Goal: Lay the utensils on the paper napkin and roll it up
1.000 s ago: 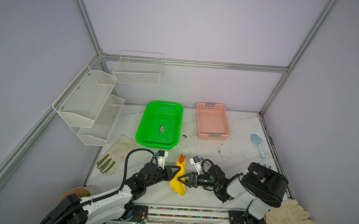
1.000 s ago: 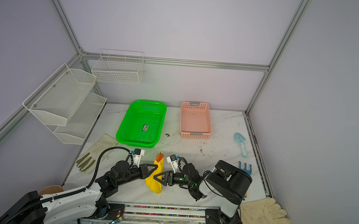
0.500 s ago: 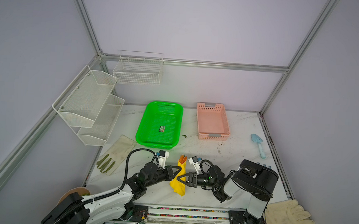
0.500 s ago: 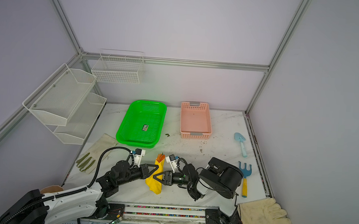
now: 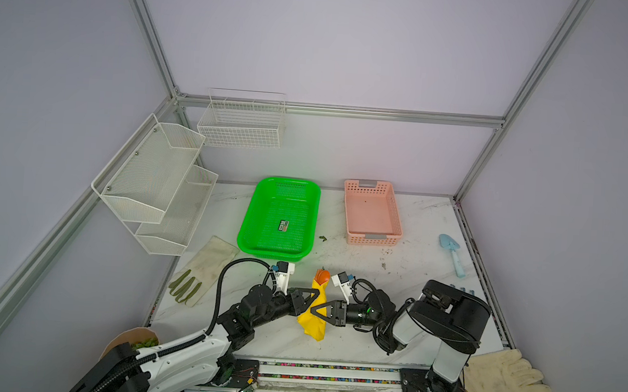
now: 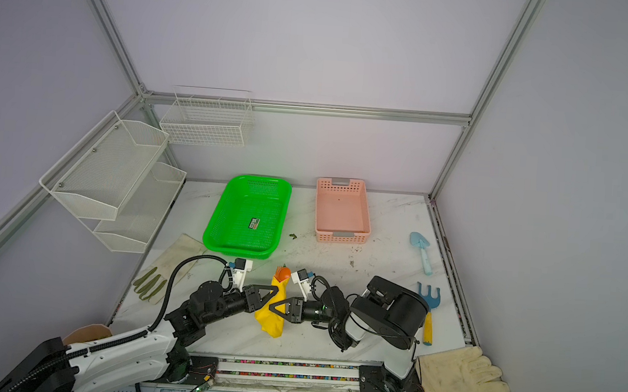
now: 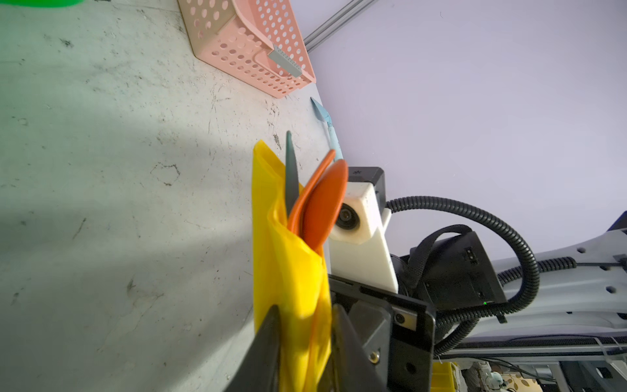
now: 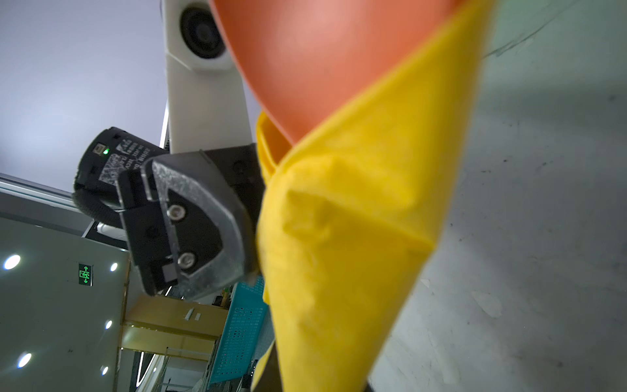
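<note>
The paper napkin [image 5: 313, 320] [image 6: 271, 319] is a bright yellow roll at the table's front middle, wrapped round the utensils. An orange spoon [image 7: 325, 207] [image 5: 324, 277], an orange fork [image 7: 312, 183] and a dull teal piece [image 7: 290, 169] stick out of its far end. My left gripper [image 5: 316, 293] [image 7: 304, 309] reaches in from the left and is open, its fingers [image 7: 271, 325] standing on either side of the roll. My right gripper [image 5: 312, 311] [image 8: 315, 383] comes in from the right, just nearer the front edge, and is shut on the roll's middle.
A green basket [image 5: 279, 217] and a pink basket [image 5: 373, 212] stand behind the grippers. A light blue shovel [image 5: 452, 252] and a blue rake [image 6: 428, 299] lie at the right. Gloves lie at the left [image 5: 201, 268] and front right [image 5: 504, 380]. White wire racks [image 5: 154, 182] hang on the left wall.
My right gripper has closed on the yellow roll and its arm has shifted a little and is still moving. My left gripper's jaws, shut on the roll before, have spread apart.
</note>
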`<state>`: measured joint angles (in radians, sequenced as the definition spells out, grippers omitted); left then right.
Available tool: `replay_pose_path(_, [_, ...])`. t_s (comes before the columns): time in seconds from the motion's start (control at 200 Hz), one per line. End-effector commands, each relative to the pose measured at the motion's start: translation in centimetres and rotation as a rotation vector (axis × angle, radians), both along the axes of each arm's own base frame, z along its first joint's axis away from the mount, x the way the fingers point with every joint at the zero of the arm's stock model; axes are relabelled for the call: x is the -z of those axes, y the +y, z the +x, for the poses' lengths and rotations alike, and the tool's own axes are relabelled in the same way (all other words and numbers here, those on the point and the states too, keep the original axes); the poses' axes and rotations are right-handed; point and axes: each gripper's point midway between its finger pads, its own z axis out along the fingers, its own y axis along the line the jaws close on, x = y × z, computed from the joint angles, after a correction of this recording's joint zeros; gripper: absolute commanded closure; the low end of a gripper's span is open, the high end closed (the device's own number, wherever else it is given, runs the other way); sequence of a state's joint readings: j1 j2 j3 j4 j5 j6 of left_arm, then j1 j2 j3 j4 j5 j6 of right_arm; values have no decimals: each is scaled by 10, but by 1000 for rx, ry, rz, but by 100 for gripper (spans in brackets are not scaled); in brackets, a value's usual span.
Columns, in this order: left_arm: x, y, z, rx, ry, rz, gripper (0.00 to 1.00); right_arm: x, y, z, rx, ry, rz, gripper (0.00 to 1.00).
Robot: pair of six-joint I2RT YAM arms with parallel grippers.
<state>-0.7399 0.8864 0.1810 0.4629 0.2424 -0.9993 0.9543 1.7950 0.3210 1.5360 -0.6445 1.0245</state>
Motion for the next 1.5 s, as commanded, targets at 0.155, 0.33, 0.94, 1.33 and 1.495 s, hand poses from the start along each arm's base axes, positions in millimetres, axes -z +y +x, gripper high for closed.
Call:
replay_pose_path(0.155, [-19,25,2,-77,-72,103,33,-38,-5,-3,11,-90,100,99])
replay_pose_path(0.33, [-47,48,-6,-135,-114,118,33,-24,0,9,54,-97,-18,99])
replay_pose_path(0.94, [-115,20,-24,31,-205,170,41,-13,-3,49,242,-142,-255,99])
replay_pose_path(1.33, [-78,2,-15,41,-148,169,40,-46,-4,46,241,-181,-182,99])
replay_pose_path(1.495, [-73,-1,-14,43,-138,155,38,-62,-8,42,240,-195,-143,99])
